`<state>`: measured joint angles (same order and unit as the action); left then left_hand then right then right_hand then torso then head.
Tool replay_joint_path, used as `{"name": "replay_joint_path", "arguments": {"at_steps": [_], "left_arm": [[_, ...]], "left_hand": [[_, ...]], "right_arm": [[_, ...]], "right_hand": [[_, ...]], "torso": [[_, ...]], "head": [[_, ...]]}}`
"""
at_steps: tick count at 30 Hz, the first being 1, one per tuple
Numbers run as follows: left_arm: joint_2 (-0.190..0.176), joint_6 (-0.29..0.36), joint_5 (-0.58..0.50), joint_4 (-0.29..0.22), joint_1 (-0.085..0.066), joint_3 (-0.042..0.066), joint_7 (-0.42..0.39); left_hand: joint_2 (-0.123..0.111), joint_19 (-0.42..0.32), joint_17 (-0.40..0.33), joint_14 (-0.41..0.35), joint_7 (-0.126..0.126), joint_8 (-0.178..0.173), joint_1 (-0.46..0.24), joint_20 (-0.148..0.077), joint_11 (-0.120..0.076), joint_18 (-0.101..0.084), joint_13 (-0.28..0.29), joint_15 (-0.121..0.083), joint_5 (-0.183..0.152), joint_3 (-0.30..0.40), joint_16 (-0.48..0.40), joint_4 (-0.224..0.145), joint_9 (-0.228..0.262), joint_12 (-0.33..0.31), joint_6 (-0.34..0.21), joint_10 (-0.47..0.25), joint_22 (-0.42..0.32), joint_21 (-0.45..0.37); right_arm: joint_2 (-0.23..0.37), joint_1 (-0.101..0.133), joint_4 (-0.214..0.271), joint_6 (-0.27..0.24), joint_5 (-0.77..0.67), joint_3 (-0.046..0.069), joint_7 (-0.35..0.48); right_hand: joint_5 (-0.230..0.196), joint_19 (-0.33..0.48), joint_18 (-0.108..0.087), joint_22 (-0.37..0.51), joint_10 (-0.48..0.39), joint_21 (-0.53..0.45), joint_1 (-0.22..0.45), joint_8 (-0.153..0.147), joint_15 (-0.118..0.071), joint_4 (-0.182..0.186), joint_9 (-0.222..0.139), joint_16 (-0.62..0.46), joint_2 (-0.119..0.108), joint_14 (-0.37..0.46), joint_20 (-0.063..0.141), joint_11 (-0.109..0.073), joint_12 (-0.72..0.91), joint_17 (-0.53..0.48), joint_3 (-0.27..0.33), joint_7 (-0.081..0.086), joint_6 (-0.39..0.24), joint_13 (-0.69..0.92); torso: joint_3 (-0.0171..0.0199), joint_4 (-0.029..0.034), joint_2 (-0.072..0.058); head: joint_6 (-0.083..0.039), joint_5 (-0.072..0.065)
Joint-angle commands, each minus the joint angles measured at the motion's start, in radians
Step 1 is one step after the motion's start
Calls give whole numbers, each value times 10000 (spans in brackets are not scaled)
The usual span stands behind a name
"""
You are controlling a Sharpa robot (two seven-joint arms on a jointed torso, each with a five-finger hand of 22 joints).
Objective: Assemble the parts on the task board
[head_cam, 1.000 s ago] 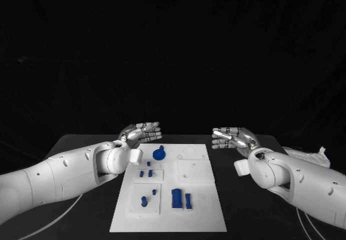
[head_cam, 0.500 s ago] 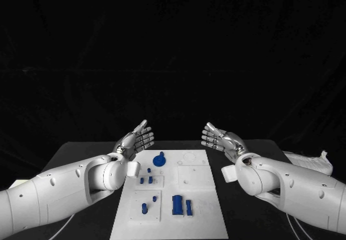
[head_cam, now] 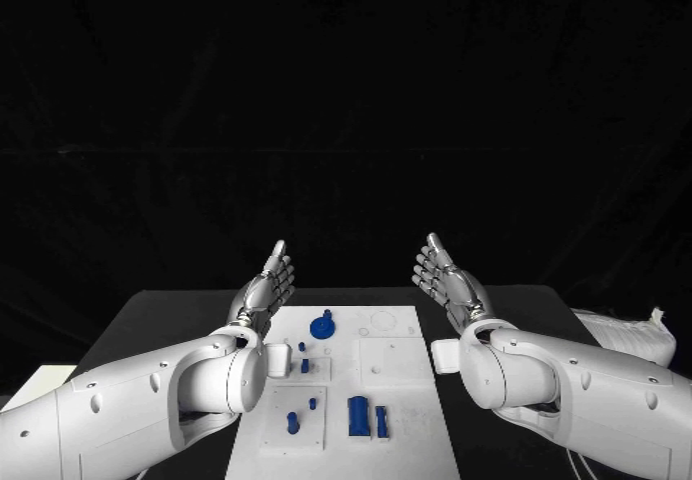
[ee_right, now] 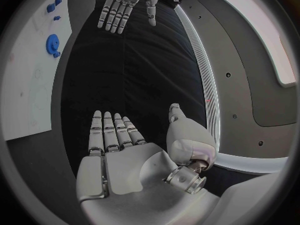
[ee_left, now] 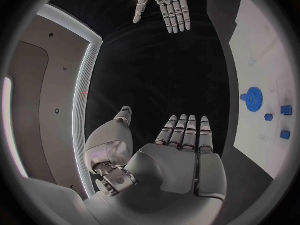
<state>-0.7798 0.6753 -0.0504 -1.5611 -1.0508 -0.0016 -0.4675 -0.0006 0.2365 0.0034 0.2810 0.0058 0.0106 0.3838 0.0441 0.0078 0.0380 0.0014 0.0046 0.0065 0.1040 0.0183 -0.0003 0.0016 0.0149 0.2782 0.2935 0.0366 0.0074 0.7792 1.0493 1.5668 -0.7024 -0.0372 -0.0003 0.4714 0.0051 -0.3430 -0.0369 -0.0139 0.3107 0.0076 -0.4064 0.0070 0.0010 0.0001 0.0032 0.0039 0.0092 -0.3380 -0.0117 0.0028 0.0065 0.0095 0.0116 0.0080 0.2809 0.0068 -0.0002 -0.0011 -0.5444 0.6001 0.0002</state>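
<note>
Left hand [head_cam: 268, 283] raised above the far left corner of the task board [head_cam: 389, 400], fingers straight, side by side, holding nothing. Right hand [head_cam: 446, 280] raised opposite it above the far right corner, likewise flat, fingers straight and close together, thumb off to the side, nothing held. Palms turned toward each other, well apart, neither touching board nor parts.

From the head view: white board lying lengthwise on the black table [head_cam: 159, 310] between the 2 forearms. Round blue gear-like part [head_cam: 322, 325] near the far end. 2 small blue pegs [head_cam: 302, 348] closer in, beside the left wrist. Blue oblong piece [head_cam: 290, 423], tall blue block [head_cam: 358, 417] and narrower blue block [head_cam: 382, 421] near the front, the 2 blocks just beside each other. Crumpled white cloth [head_cam: 635, 335] on the table's right edge, partly hidden by the right arm.

From the left wrist view: palm and straight fingers seen from the inner side, thumb [ee_left: 122, 116] set apart; opposite hand across the dark gap; board's edge with gear and small pegs to one side.

From the right wrist view: same flat pose from the palm side, thumb [ee_right: 175, 112] apart; gear and pegs at the board's far edge. Front blocks hidden from both wrist cameras.
</note>
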Motion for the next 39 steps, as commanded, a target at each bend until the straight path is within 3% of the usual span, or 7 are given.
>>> {"name": "replay_joint_path", "arguments": {"at_steps": [1, 22, 23, 24, 25, 26, 39], "left_arm": [[-2, 947, 504, -89, 8, 16, -525], [-2, 947, 504, -89, 8, 16, -525], [-2, 947, 504, -89, 8, 16, -525], [-2, 947, 504, -89, 8, 16, -525], [-2, 947, 504, -89, 8, 16, -525], [-2, 947, 504, -89, 8, 16, -525], [-2, 947, 504, -89, 8, 16, -525]], "left_hand": [[6, -765, -34, -924, -58, -106, -1256, -441, -78, -380, -14, -46, -65, -1040, -183, 3, -16, -149, -914, -956, -366, -74], [6, -1650, -34, -1978, -58, -106, -2701, -441, -78, -380, -14, -46, -65, -1040, -183, 3, -16, -149, -1953, -2062, -366, -74], [6, -2365, -34, -2079, -58, -106, -2819, -441, -78, -380, -14, -46, -65, -1040, -183, 3, -16, -149, -2060, -2177, -366, -74], [6, -2365, -34, -2810, -58, -106, -3002, -441, -78, -380, -14, -46, -65, -1040, -183, 3, -16, -149, -2782, -2935, -366, -74], [6, -2365, -34, -2810, -58, -106, -3838, -441, -78, -380, -14, -46, -65, -1040, -183, 3, -16, -149, -2782, -2935, -366, -74], [6, -2365, -34, -2810, -58, -106, -3838, -441, -78, -380, -14, -46, -65, -1040, -183, 3, -16, -149, -2782, -2935, -366, -74], [6, -2365, -34, -2810, -58, -106, -3838, -441, -78, -380, -14, -46, -65, -1040, -183, 3, -16, -149, -2782, -2935, -366, -74]], "right_arm": [[8, 7, 32, -676, 372, 3, 486], [8, 7, 32, -676, 372, 3, 486], [8, 7, 32, -676, 372, 3, 486], [8, 7, 32, -676, 372, 3, 486], [8, 7, 32, -676, 372, 3, 486], [8, 7, 32, -676, 372, 3, 486], [8, 7, 32, -676, 372, 3, 486]], "right_hand": [[-51, 1122, 369, 139, -1019, -76, 1329, -70, -10, -1, -32, -39, -92, 1105, 117, -28, -65, -95, -116, -80, -916, -68], [-51, 2434, 369, 139, -2195, -76, 2865, -70, -10, -1, -32, -39, -92, 2400, 117, -28, -65, -95, -116, -80, -1990, -68], [-51, 2475, 369, 139, -2236, -76, 2910, -70, -10, -1, -32, -39, -92, 2433, 117, -28, -65, -95, -116, -80, -1993, -68], [-51, 2607, 369, 139, -2360, -76, 3081, -70, -10, -1, -32, -39, -92, 2576, 117, -28, -65, -95, -116, -80, -2809, -68], [-51, 3430, 369, 139, -3107, -76, 3255, -70, -10, -1, -32, -39, -92, 3380, 117, -28, -65, -95, -116, -80, -2809, -68], [-51, 3430, 369, 139, -3107, -76, 4064, -70, -10, -1, -32, -39, -92, 3380, 117, -28, -65, -95, -116, -80, -2809, -68], [-51, 3430, 369, 139, -3107, -76, 4064, -70, -10, -1, -32, -39, -92, 3380, 117, -28, -65, -95, -116, -80, -2809, -68]], "torso": [[2, 11, 2], [2, 11, 2], [2, 11, 2], [2, 11, 2], [2, 11, 2], [2, 11, 2], [2, 11, 2]], "head": [[-1, -2], [-1, -2], [-1, -2], [-1, -2], [-1, -2], [-1, -2], [-1, -2]]}}
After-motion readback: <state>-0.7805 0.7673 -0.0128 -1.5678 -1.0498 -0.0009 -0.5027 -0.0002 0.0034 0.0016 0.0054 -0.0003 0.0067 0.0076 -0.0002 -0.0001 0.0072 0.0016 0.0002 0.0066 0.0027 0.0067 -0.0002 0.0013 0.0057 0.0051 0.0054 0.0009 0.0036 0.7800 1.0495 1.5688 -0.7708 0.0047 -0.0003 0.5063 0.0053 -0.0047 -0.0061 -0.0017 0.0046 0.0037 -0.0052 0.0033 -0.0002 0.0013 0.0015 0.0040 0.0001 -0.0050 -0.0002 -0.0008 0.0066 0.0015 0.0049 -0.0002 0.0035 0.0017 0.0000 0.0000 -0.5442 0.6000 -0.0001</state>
